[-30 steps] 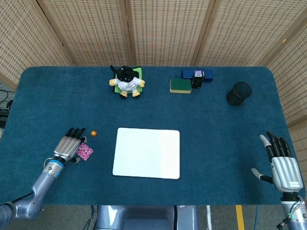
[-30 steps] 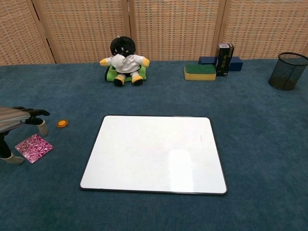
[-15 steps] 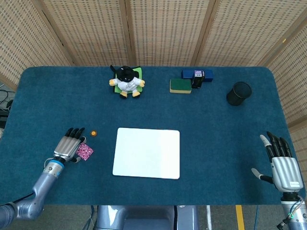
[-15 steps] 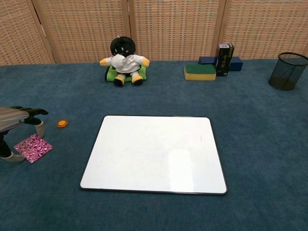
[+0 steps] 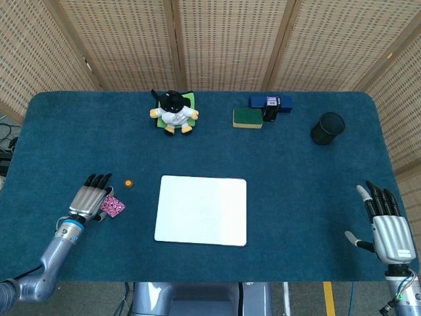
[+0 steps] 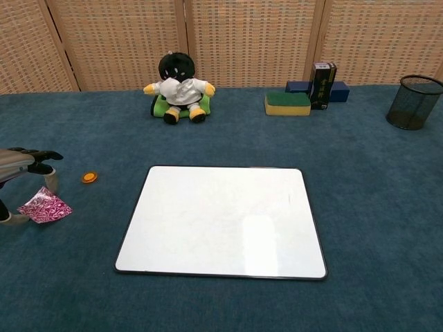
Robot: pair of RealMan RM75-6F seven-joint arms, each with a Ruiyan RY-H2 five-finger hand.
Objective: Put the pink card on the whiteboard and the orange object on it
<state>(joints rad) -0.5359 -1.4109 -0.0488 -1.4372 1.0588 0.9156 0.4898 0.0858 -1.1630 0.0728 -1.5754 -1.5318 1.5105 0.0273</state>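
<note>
- The whiteboard (image 5: 201, 210) lies flat in the middle of the blue table (image 5: 316, 191), bare, which I take as the drop spot for both task things.
- The pink card (image 5: 112, 206) is to the left of the whiteboard, well apart from its left edge, so the first step is not yet done.
- In the chest view the card's near edge looks tilted up off the cloth, which suggests I am pinching it; I cannot tell for certain.
- My left hand (image 5: 88, 201) sits over the card's left side, fingers stretched forward and only slightly curled, thumb under near the card's edge.
- The orange object (image 5: 128, 182) rests alone on the table, left of the whiteboard's far left corner, just beyond my fingertips, untouched.
- My right hand (image 5: 385, 222) hovers far right of the whiteboard, fingers spread, holding nothing.
</note>
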